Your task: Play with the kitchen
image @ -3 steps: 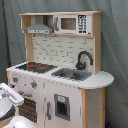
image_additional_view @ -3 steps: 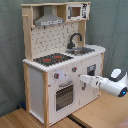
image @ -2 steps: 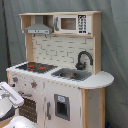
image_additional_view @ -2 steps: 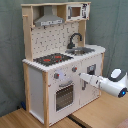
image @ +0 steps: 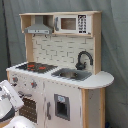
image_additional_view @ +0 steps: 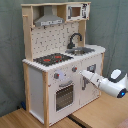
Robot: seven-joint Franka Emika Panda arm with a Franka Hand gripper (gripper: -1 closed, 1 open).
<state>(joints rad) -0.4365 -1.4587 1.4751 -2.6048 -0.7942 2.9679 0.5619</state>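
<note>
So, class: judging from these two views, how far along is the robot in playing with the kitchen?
Nothing on the kitchen looks changed yet: the oven door appears shut and the stovetop is bare. In hand: the claw points at the front panel near the knobs. Whether it touches is unclear. Any actual manipulation is left.

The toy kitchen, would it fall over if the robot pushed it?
Probably not easily. The toy kitchen looks like stiff wood panels with a wide, boxy base on the table, so a light nudge would likely slide it or do nothing. It stands tall, though, so a hard shove up near the hood could tip it.
</note>
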